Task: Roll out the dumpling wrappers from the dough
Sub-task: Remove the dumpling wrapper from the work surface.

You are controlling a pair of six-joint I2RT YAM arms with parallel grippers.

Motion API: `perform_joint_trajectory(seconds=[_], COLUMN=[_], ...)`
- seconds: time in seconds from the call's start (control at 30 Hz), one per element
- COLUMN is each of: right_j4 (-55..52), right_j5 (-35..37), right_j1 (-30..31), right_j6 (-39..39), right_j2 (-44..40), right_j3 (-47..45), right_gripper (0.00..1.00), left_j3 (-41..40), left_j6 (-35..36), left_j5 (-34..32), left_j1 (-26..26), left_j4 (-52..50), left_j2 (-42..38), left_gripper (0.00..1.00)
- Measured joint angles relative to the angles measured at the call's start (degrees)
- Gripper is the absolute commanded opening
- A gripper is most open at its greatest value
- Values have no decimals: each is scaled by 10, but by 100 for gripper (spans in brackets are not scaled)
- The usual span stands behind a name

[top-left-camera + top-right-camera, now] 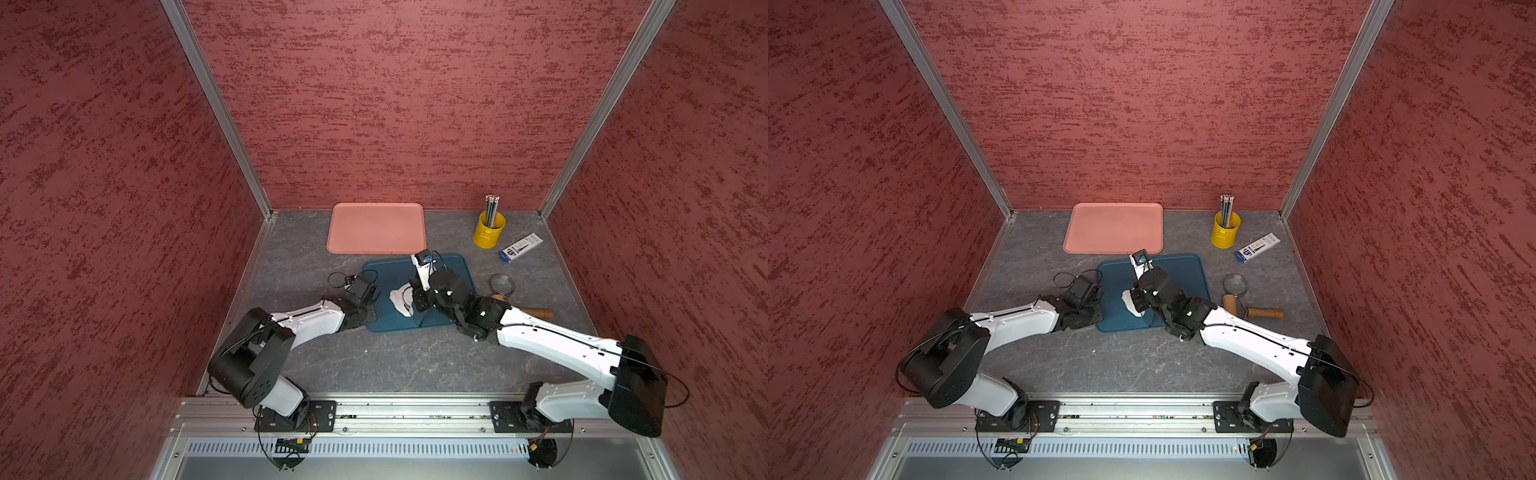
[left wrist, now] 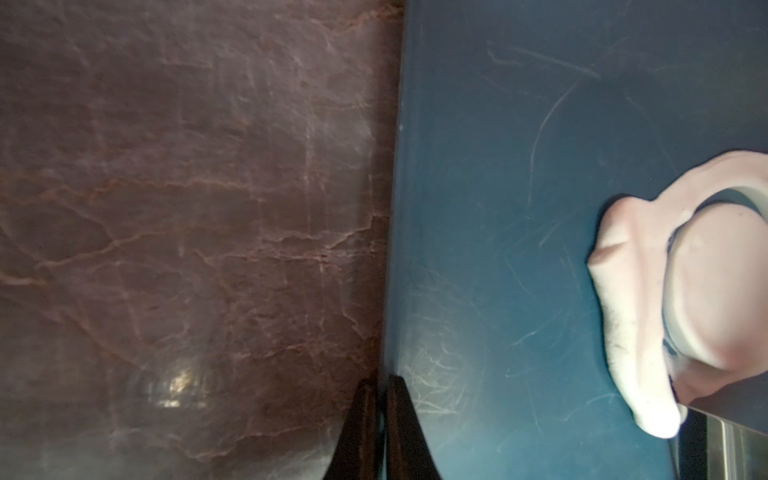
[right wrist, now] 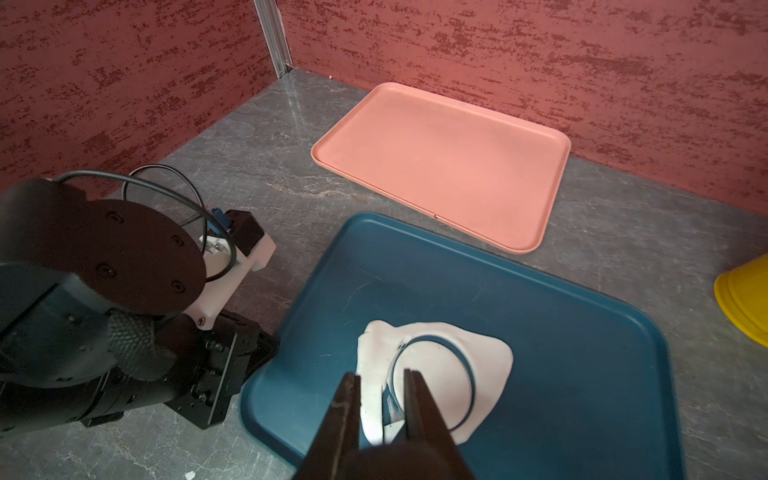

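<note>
The flattened white dough (image 3: pixel 490 353) lies on the blue tray (image 3: pixel 582 332), seen in both top views (image 1: pixel 398 297) (image 1: pixel 1127 301). A round dumpling wrapper (image 3: pixel 436 374) is cut inside it, with a thin ring gap around it. My right gripper (image 3: pixel 382 376) holds a thin metal-bladed tool over the dough's outer strip beside the wrapper. In the left wrist view that strip (image 2: pixel 623 291) lies on the tray around the wrapper (image 2: pixel 715 282). My left gripper (image 2: pixel 380 380) is shut on the tray's left rim (image 1: pixel 370 313).
An empty pink tray (image 1: pixel 376 227) lies behind the blue one. At the right stand a yellow cup of pencils (image 1: pixel 489 230), a small box (image 1: pixel 520 247), a round ring cutter (image 1: pixel 502 284) and a wooden rolling pin (image 1: pixel 538 312). Red walls enclose the table.
</note>
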Motion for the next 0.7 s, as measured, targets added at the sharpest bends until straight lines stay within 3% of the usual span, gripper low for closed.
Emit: perform_joint_trajectory(seconds=[0.6, 0.7], right_j4=[-39, -51], right_j5=[59, 44], right_j1=[-50, -52], right_j6=[-10, -22], right_j2=[-31, -41], right_j3=[-12, -12], right_gripper=[0, 0], left_j3=[0, 0], left_j6=[3, 4], left_j5=[5, 6], left_j1=[-3, -3], left_j4=[4, 4], left_j2=[0, 0], left_gripper=[0, 0])
